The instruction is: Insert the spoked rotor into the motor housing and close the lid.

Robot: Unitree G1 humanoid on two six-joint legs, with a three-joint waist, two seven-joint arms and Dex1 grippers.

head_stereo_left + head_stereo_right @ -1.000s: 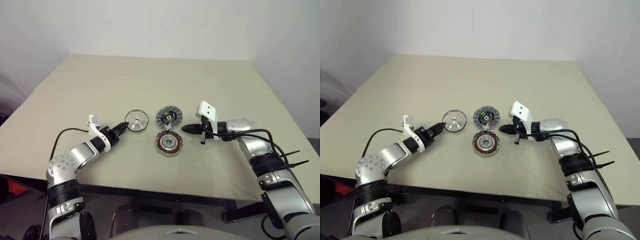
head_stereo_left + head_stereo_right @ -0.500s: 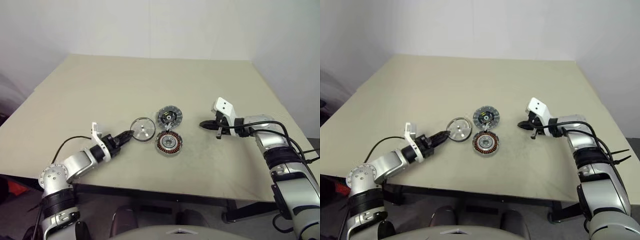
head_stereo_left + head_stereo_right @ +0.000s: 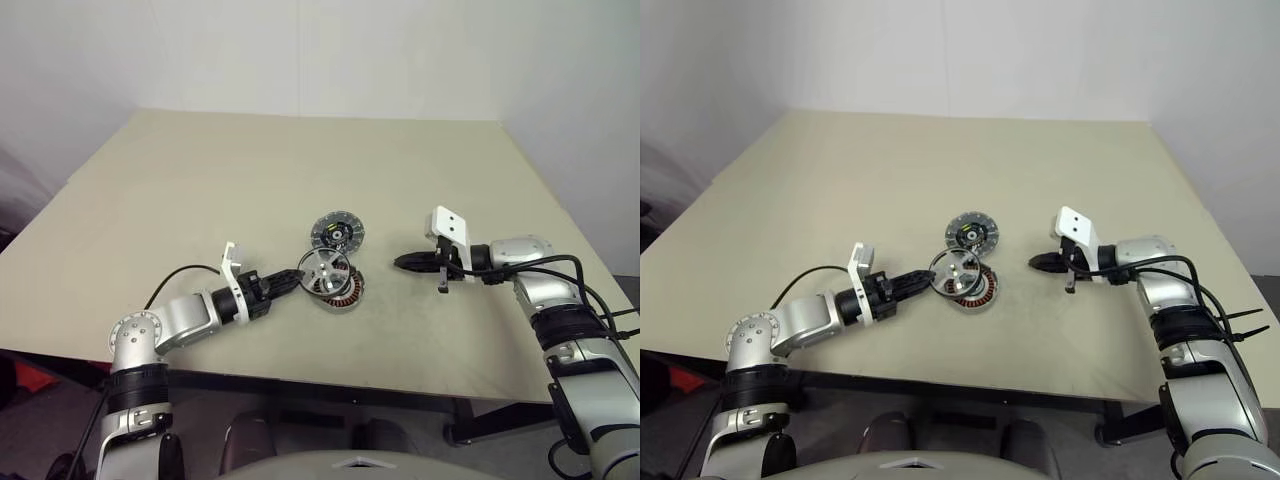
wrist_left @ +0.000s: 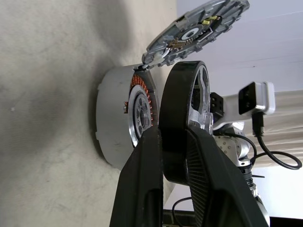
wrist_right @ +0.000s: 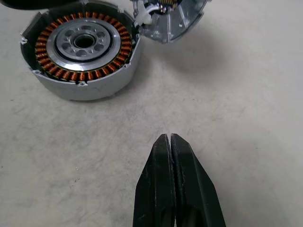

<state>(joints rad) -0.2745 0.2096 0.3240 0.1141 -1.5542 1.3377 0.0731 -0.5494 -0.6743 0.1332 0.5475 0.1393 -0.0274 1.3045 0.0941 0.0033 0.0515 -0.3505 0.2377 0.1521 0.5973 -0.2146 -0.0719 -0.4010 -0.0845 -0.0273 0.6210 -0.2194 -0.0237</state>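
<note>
My left gripper (image 3: 292, 282) is shut on the black rim of the spoked rotor (image 3: 322, 269) and holds it roughly level, just above the near left part of the motor housing (image 3: 345, 293). In the left wrist view the rotor (image 4: 182, 109) is between the two fingers (image 4: 142, 189), beside the housing (image 4: 111, 125) with its copper windings. The lid (image 3: 337, 231) stands tilted up off the table just behind the housing, touching its rim. To the right of the housing my right gripper (image 3: 404, 263) is shut and empty, and its closed tips (image 5: 169, 142) point at the housing (image 5: 85, 47).
All the parts lie near the front middle of a beige table (image 3: 250, 170). A white wall stands behind it. The table's front edge (image 3: 330, 385) runs close below the arms. Black cables trail from both wrists.
My left gripper has carried the rotor to the right, from the table left of the lid to above the housing, and kept it roughly level. My right gripper has drawn back to the right.
</note>
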